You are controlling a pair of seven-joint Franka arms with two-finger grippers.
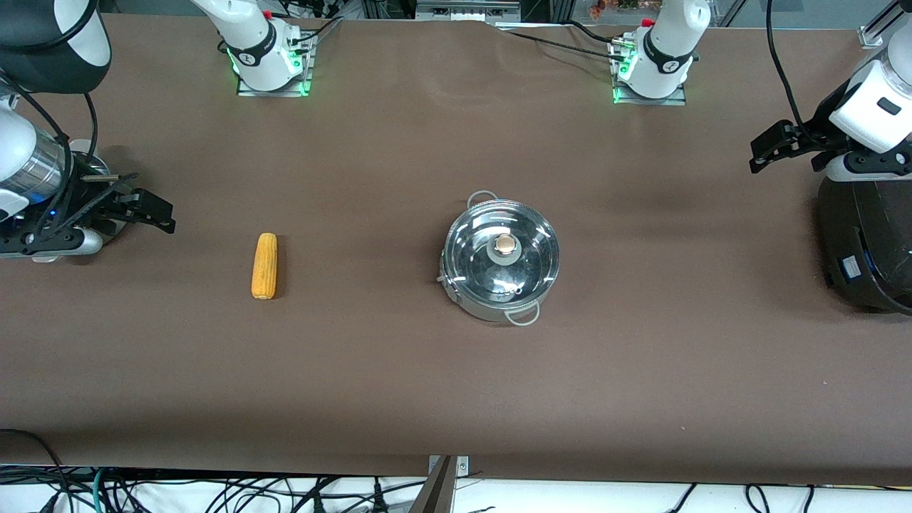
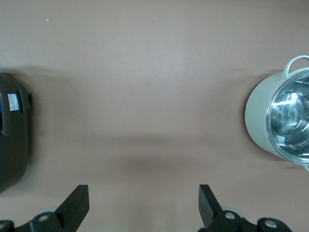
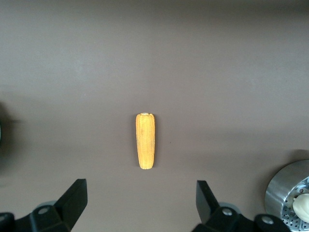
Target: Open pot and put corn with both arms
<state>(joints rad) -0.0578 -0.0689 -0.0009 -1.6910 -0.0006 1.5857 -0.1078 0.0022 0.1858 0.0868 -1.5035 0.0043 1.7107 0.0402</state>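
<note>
The shiny steel pot (image 1: 501, 278) stands at the table's middle with its glass lid (image 1: 470, 260) on and the brass knob (image 1: 505, 245) on top. Part of the pot also shows in the left wrist view (image 2: 263, 113). The yellow-orange corn (image 1: 264, 266) lies flat on the table toward the right arm's end, and shows in the right wrist view (image 3: 146, 140). My right gripper (image 1: 158, 211) (image 3: 141, 200) is open and empty, over the table beside the corn. My left gripper (image 1: 761, 151) (image 2: 143, 203) is open and empty, over the table toward the left arm's end, apart from the pot.
A big black appliance (image 1: 866, 242) (image 2: 12, 135) stands at the left arm's end. A perforated steel steamer basket (image 1: 100, 167) (image 3: 285, 191) with a white bun (image 3: 301, 205) sits at the right arm's end, mostly hidden under the right arm. Brown table cover (image 1: 399, 370) all round.
</note>
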